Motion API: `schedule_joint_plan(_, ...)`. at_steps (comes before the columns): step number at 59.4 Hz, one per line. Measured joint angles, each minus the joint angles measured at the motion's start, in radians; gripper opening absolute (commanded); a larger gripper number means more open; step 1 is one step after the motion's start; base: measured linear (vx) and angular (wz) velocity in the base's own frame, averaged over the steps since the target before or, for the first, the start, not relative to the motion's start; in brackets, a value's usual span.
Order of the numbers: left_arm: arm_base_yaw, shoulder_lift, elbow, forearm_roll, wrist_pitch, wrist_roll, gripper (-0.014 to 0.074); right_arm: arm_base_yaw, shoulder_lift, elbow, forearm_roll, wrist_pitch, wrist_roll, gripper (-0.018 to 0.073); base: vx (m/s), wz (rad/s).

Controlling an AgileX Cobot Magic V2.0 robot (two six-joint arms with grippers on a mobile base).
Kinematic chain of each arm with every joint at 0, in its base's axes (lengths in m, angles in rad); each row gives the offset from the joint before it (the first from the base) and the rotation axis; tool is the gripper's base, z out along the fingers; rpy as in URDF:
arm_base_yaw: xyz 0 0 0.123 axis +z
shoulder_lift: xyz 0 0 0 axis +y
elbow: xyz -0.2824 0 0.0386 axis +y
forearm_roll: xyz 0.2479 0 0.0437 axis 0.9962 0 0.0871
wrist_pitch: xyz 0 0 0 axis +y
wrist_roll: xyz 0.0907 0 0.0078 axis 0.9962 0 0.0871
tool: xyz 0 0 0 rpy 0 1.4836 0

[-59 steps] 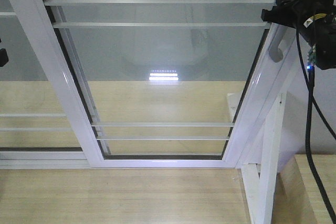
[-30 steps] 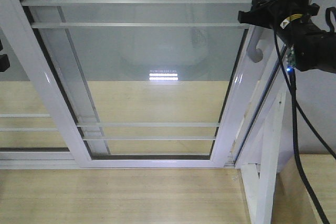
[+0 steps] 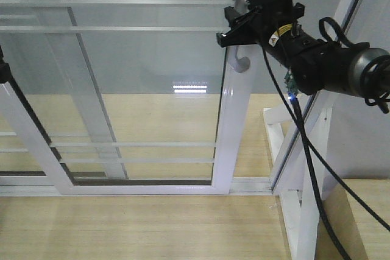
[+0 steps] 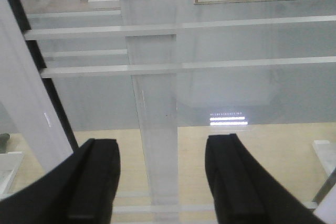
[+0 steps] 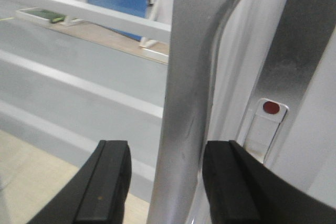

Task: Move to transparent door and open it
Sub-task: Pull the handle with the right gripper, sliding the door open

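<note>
Straddling handle [image 5: 194, 51] of transparent door [image 3: 234, 126] with right pincer [image 5: 167, 177] spread, hooking it for sliding; left pincer [image 4: 161, 169] spread, carrying nothing.

Right tool [image 5: 168, 150] fingers straddling silver bar handle [image 5: 194, 77], white door frame [image 5: 236, 51] behind

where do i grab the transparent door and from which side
The curved silver bar handle on its right edge, approached square-on from the room side, jaws straddling it. The bar runs upright and stands off the white frame, leaving a gap behind.
</note>
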Motion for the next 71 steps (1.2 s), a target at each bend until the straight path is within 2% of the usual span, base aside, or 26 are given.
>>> schedule_joint_plan(10,0.000,0.000,0.000,0.000,0.000,0.001,0.0492,0.027,-0.031,0.011,-0.002,0.022,0.023,0.0405,0.00,0.00)
schedule_joint_plan(19,0.000,0.000,0.000,0.000,-0.013,0.003,0.0492,0.032,-0.155,0.081,-0.001,0.120,0.052,0.0405,0.00,0.00)
schedule_joint_plan(24,0.000,0.000,0.000,0.000,-0.036,0.003,0.0492,0.032,-0.278,0.184,0.000,0.173,0.059,0.0405,0.00,0.00)
schedule_joint_plan(36,-0.011,0.066,0.000,0.000,-0.095,0.003,0.0492,0.032,-0.552,0.434,0.038,0.158,0.062,0.0405,0.00,0.00)
schedule_joint_plan(46,-0.057,0.211,0.000,0.000,-0.243,0.003,0.0492,0.032,-0.738,0.563,0.045,0.173,0.056,0.0405,0.00,0.00)
schedule_joint_plan(55,-0.121,0.340,-0.002,0.021,-0.399,0.003,0.0492,0.032,-0.803,0.587,0.045,0.290,0.039,0.0405,0.00,0.00)
schedule_joint_plan(63,-0.158,0.444,-0.039,0.072,-0.471,0.003,0.0492,0.032,-0.808,0.588,0.045,0.325,0.033,0.0405,0.00,0.00)
schedule_joint_plan(71,-0.162,0.558,-0.136,0.076,-0.527,0.003,0.0492,0.032,-0.808,0.588,0.046,0.325,0.033,0.0405,0.00,0.00)
